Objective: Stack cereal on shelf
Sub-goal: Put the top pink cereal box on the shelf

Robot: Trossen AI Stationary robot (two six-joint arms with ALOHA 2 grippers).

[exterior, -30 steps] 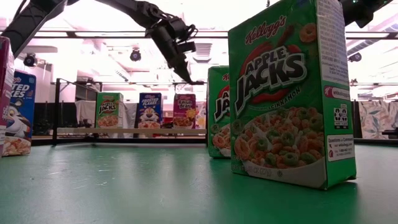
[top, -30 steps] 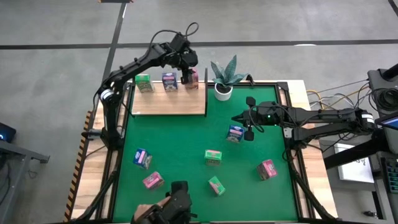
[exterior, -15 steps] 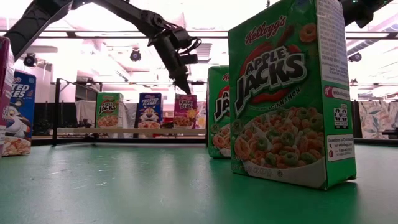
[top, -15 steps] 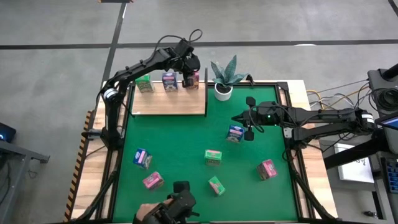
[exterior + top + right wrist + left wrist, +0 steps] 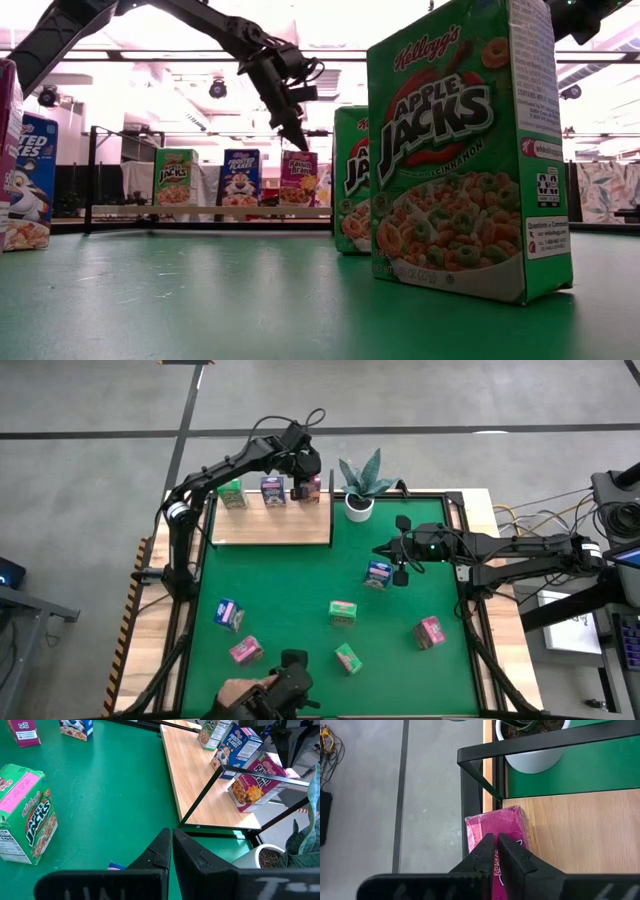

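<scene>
The light-wood shelf (image 5: 270, 520) with black posts lies at the table's far left. A green carton (image 5: 232, 495), a blue-and-white carton (image 5: 272, 491) and a pink carton (image 5: 309, 488) stand on their bases in a row along its far edge. My left gripper (image 5: 496, 838) is shut, pointing down just above the pink carton's top (image 5: 497, 822); the low view also shows it (image 5: 299, 143). My right gripper (image 5: 400, 565) is shut, beside a blue carton (image 5: 378, 574) on the green felt. Several more cartons stand on the felt, among them a green one (image 5: 343, 613) and a pink one (image 5: 430, 631). My left gripper's shut fingertips (image 5: 300, 146) point down at the top of the pink carton (image 5: 299, 155), which stands upright on the shelf. I cannot tell whether they touch it. Whether my right gripper touches the blue carton cannot be told either.
A potted plant (image 5: 360, 488) stands right of the shelf's far right corner, close to my left gripper. The shelf's black posts and rail (image 5: 485, 757) run past the pink carton. A person's hand (image 5: 238, 695) shows by a dark device at the table's near edge.
My left gripper has come down toward the pink carton on the shelf, moving slightly toward the table's near edge, and then has kept still. Its fingers have shut. My right arm has not moved.
</scene>
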